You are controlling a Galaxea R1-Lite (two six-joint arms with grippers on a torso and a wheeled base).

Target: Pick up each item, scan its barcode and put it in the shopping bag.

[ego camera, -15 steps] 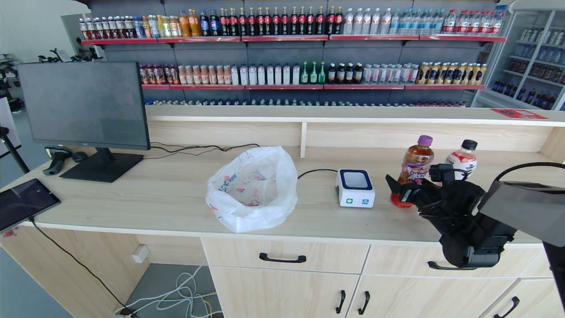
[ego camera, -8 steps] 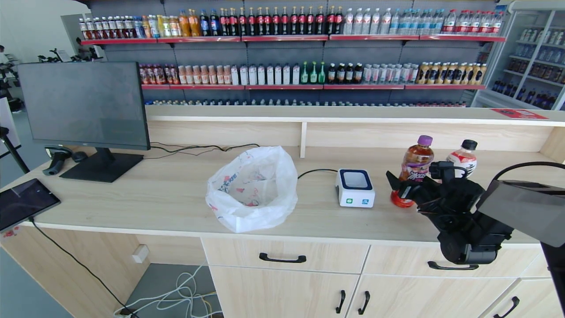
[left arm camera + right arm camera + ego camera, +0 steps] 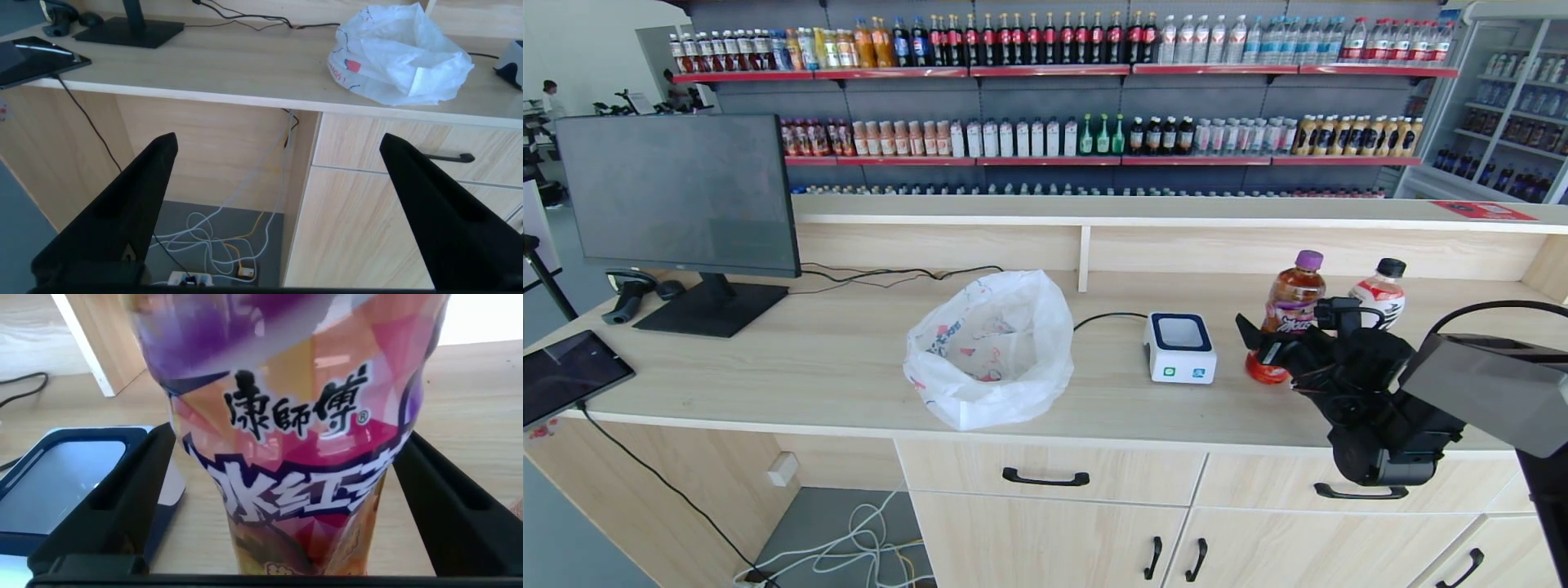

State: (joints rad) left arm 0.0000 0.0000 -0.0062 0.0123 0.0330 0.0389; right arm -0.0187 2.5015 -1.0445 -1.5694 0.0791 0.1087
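Checkout scene, seen from the robot's head. The right gripper [image 3: 1267, 349] sits low around a purple-capped bottle [image 3: 1294, 294] of orange-brown drink, which stands upright on the pale wood surface [image 3: 833, 367], to the right of a small white barcode scanner [image 3: 1180, 347]. Over the last second the right arm has crept only slightly, rising a touch and drawing closer in on the bottle. The bottle, the scanner and the white plastic shopping bag [image 3: 992, 347], which is left of the scanner with its mouth open, have all stayed where they were. From the right wrist, the black fingers [image 3: 114, 514] stand apart, one on each side of the bottle's label and very near its sides, with a thin gap on at least one side, so they seem not yet clamped. A second bottle with a black cap [image 3: 1379, 294] stands just beside and behind the first. The left gripper [image 3: 278, 212] hangs below the surface's front edge, facing the cabinets, its fingers [image 3: 122, 212] spread wide and holding nothing. This looks like the grasp being lined up: the squeeze, the lift and the move to the scanner are all yet to come, and both bottles remain unbagged.
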